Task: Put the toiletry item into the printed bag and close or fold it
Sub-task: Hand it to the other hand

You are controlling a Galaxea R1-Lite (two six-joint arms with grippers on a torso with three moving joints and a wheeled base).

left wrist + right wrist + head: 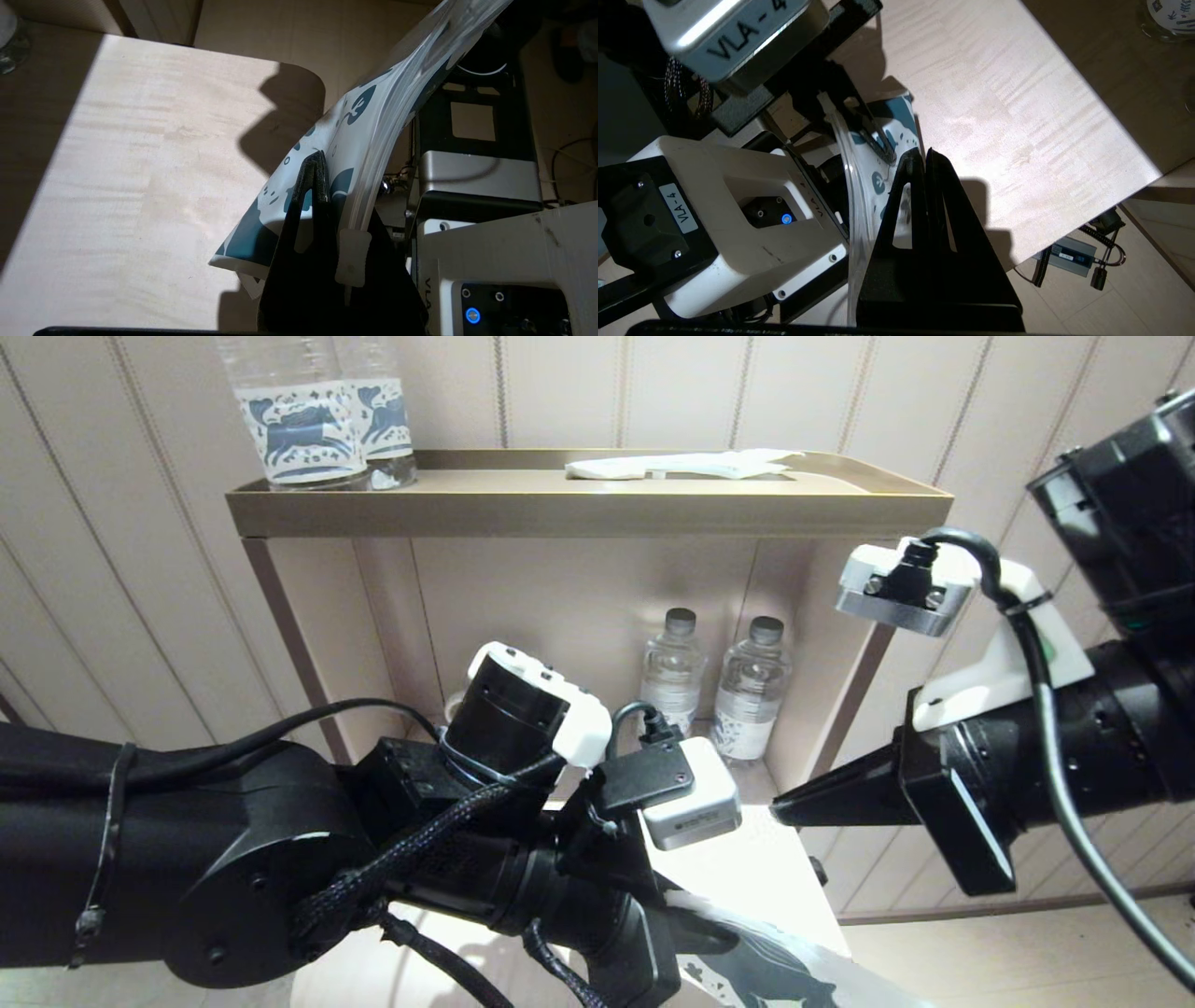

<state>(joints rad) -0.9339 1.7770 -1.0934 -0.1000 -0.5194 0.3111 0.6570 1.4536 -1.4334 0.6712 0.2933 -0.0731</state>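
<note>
Left gripper (pixel 316 163) is clamped shut on the printed bag (pixel 359 126), pinching it near one end; bag is lifted off the pale wooden table (pixel 140 163), curving up and away from the fingers. Right gripper (pixel 924 156) has its jaws closed, tip just beside the bag's printed face; can't tell if it touches or pinches it. Toothbrush not visible. Up on the shelf (pixel 588 513): two bottles (pixel 317 420) and a white packet (pixel 681 465).
</note>
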